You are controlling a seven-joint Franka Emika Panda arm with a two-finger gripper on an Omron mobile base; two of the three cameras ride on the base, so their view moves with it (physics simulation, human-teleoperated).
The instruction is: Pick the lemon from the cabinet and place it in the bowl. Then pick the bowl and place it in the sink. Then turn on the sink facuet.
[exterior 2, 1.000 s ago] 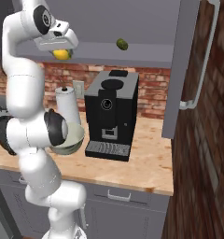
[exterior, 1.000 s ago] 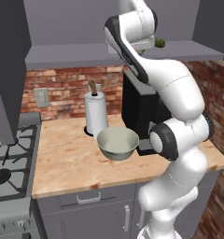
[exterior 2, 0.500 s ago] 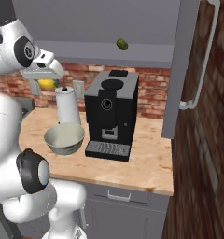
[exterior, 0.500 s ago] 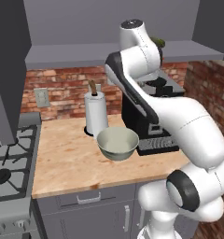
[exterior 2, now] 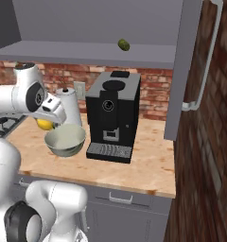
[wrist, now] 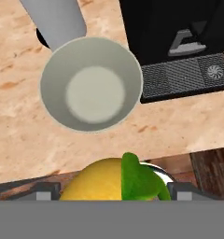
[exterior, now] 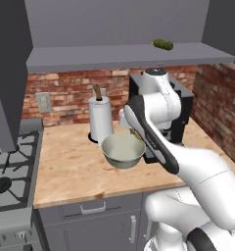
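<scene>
My gripper is shut on the yellow lemon, which has a green leaf on it and sits between the two fingers. In the right base view the lemon hangs in the gripper just above the left rim of the bowl. The pale bowl stands empty on the wooden counter, ahead of the hand and lower, and in the left base view the bowl sits in front of the arm. The grey cabinet shelf runs above. The sink and the sink facuet are out of view.
A black coffee machine stands right beside the bowl. A white paper-towel roll stands behind it. A dark green vegetable lies on the shelf. A stove is at the left, and a brick wall at the right.
The arm has come down from the cabinet shelf to just above the bowl, carrying the lemon with it. The bowl has stayed in place.
</scene>
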